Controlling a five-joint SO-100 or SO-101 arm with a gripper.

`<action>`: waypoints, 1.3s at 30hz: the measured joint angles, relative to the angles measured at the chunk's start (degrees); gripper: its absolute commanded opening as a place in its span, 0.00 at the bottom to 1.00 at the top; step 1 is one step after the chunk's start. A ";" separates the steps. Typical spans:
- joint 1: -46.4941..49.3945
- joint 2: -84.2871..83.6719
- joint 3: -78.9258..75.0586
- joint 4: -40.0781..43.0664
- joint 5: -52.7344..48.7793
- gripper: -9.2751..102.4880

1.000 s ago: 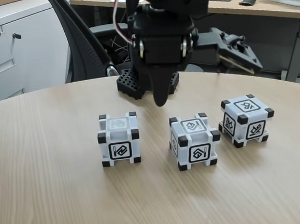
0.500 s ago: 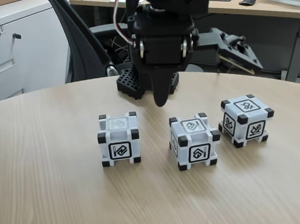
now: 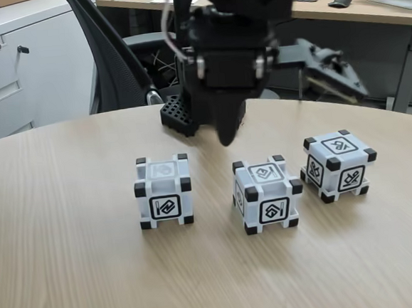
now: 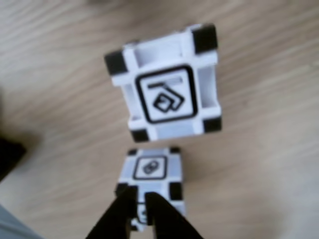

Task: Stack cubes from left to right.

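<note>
Three cubes are seen standing apart in a row on the wooden bench in the fixed view: the left cube [image 3: 164, 191], the middle cube [image 3: 267, 193] and the right cube [image 3: 338, 164] (set nearer the far edge). The gripper [image 3: 227, 132] is held above the bench behind the gap between the left and middle cubes, empty. Its fingers [image 4: 167, 219] are seen nearly pressed together in the wrist view.

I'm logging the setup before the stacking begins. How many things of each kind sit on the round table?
Cubes, white with black corners: 3 (left cube, middle cube, right cube)
Total: 3
</note>
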 measured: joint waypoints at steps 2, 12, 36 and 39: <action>-4.04 0.00 0.00 0.00 1.14 0.08; -21.09 0.00 0.00 0.00 5.89 0.08; -30.32 -0.18 0.00 0.00 8.61 0.50; -30.32 -0.18 0.00 0.00 7.56 0.50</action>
